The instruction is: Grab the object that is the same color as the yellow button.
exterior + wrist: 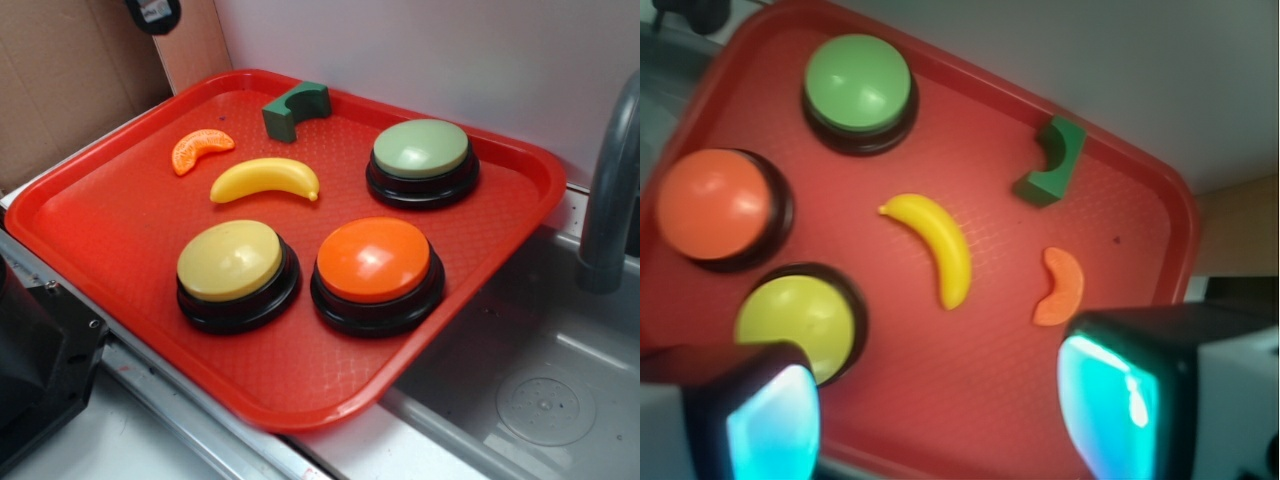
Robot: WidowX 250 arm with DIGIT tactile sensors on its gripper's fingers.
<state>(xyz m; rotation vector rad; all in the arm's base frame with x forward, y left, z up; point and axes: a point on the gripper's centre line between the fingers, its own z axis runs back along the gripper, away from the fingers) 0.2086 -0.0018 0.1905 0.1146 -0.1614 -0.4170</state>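
Soft even light, glare on the orange button point(374, 260); wrist view blurred.

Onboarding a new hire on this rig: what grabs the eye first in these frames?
The bright red plastic tray fills the scene, with three big round push buttons on black bases clustered on it: pale yellow, orange and pale green. Next, the small glossy yellow toy banana lies mid-tray, between an orange citrus segment and the buttons. The gripper is open above the tray.
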